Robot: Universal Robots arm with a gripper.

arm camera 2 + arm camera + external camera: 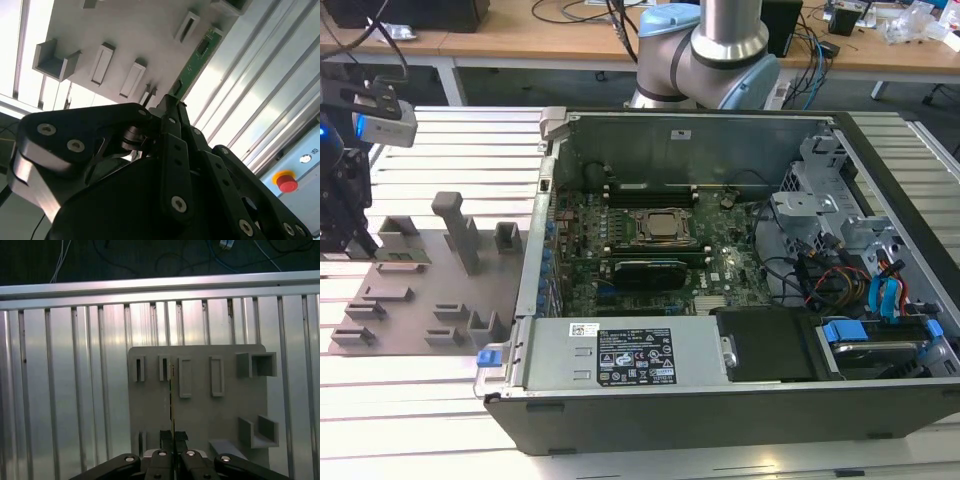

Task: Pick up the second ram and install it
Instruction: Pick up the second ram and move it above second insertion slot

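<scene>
The second ram [404,256] is a thin green stick at the grey holder plate [415,305], at the exterior view's far left. My gripper [358,243] stands over one end of it. In the first wrist view the ram [172,400] appears edge-on, and the gripper [173,436] is shut on its near end. In the second wrist view the green stick [198,57] runs out from the pinched gripper [170,106] along the plate's edge. I cannot tell whether the ram is lifted clear of the plate.
An open computer case [523,290] lies at centre, with the motherboard's CPU socket [663,227] and memory slots [650,190] inside. A tall grey block [460,230] and smaller holder blocks [507,236] stand on the plate. A red button [286,181] sits past the slatted metal table [440,135].
</scene>
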